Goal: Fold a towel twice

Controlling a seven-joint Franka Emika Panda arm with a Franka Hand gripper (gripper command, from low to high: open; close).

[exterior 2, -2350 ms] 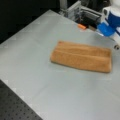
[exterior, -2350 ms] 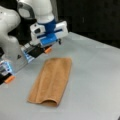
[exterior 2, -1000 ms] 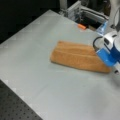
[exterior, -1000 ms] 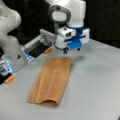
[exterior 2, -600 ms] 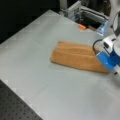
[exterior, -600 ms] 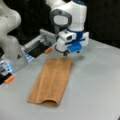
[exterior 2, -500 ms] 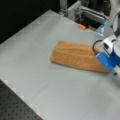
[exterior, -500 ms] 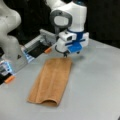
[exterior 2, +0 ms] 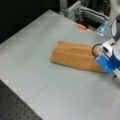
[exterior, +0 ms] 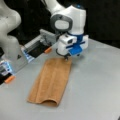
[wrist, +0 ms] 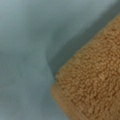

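The fingers (exterior: 66, 58) show only as a dark tip under the blue-and-white gripper (exterior: 66, 58), down at the far end of the towel (exterior: 51, 81); they are wide open, not pinching cloth, though the wrist view shows none of them.

Nearest in a front view, the towel's near end lies on the grey counter (exterior: 95, 87) with a rounded lip that lifts slightly off the surface; from there the cloth runs away as a long narrow strip, which reads as one fold already made; its far end sits right under the gripper. In a front view the same strip lies across the counter (exterior 2: 37, 50) with the towel (exterior 2: 75, 56) reaching to the gripper (exterior 2: 107, 61) at the right. The wrist view shows a terry corner of the towel (wrist: 95, 82) against bare counter (wrist: 27, 50), very close to the camera.

As a judgement: the cloth looks soft, light and limp, so it should drape and drag instead of holding shape; the pile should grip well; a corner or short edge at the far end, both layers together, seems the sensible hold.

Beyond the towel, at the far left, stand a white robot base (exterior: 10, 40) and a metal rail (exterior: 37, 42) with orange tabs.
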